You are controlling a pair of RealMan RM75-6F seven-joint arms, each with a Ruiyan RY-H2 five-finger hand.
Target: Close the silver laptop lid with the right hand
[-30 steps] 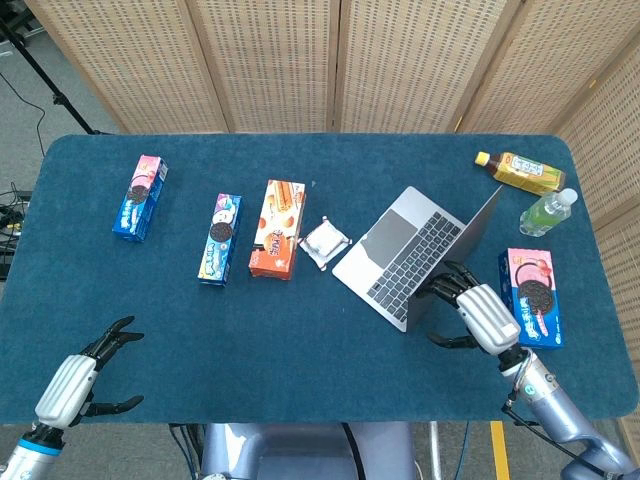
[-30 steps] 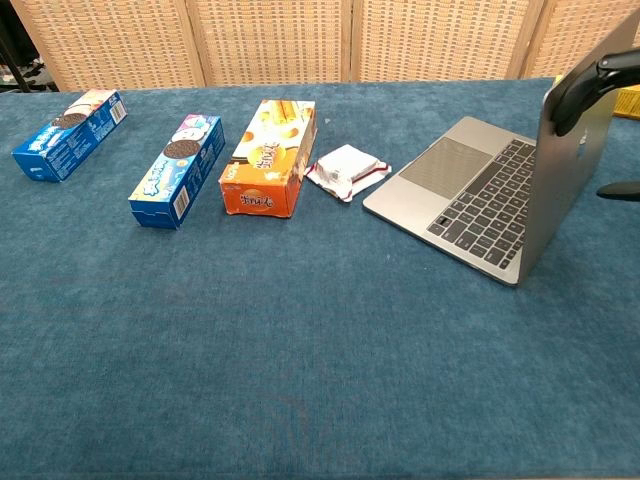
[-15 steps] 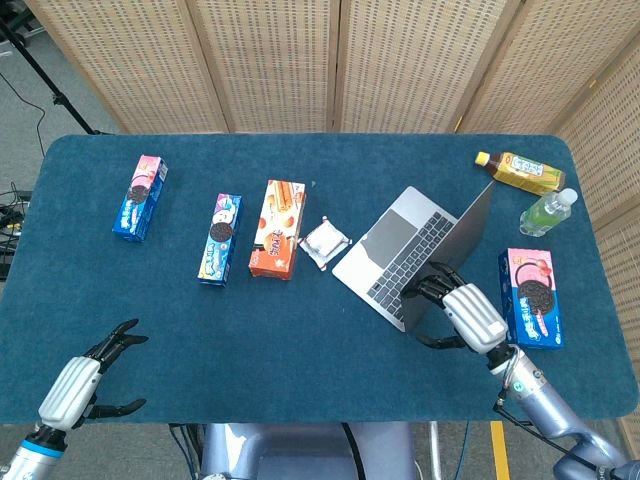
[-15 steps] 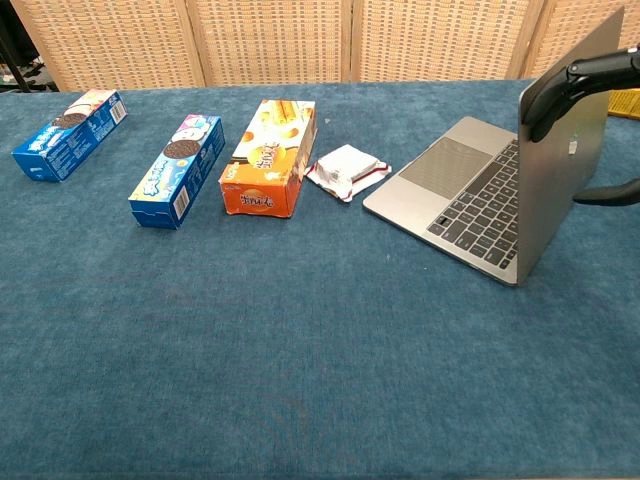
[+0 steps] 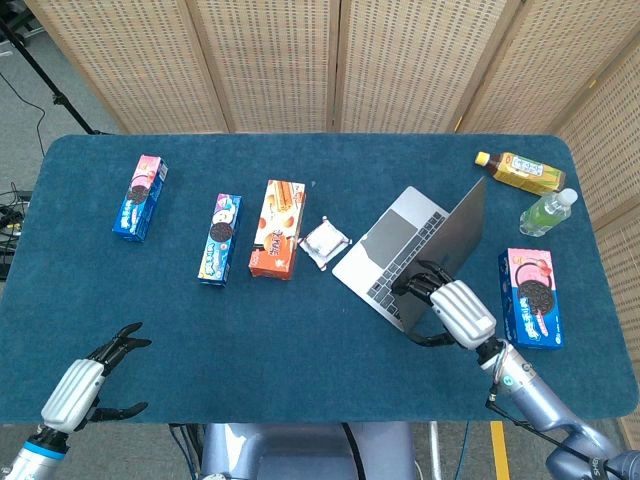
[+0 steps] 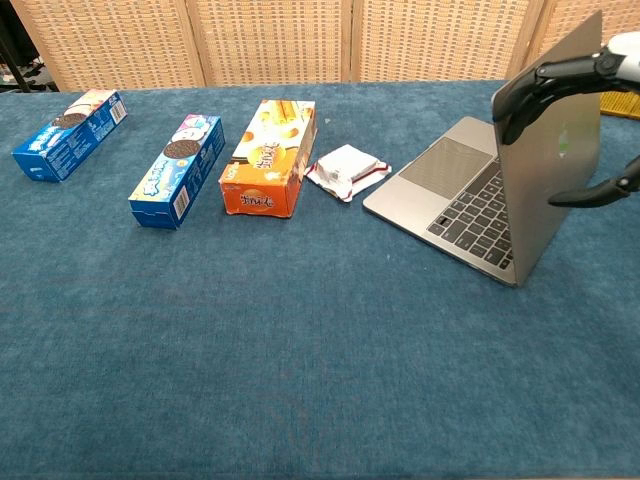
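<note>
Two robot hands show in the head view: the right robot hand (image 5: 455, 312) sits behind the silver laptop (image 5: 412, 256) with its dark fingers (image 6: 528, 88) hooked over the top edge of the lid, thumb spread apart behind the lid's back, so it touches the lid rather than clamps it. The laptop stands on the right half of the blue worktop (image 5: 300, 350), its lid about upright and tipped a little over the keyboard. The left robot hand (image 5: 82, 386) hangs at the near left edge of the worktop, fingers apart and holding nothing. Just left of the laptop lies a small white packet (image 5: 325, 242), then an orange biscuit box (image 5: 277, 229) and two blue cookie boxes (image 5: 219, 239) (image 5: 140, 196). To the laptop's right lie a pink cookie box (image 5: 530, 296), a green bottle (image 5: 548, 212) and a yellow bottle (image 5: 519, 171).
</note>
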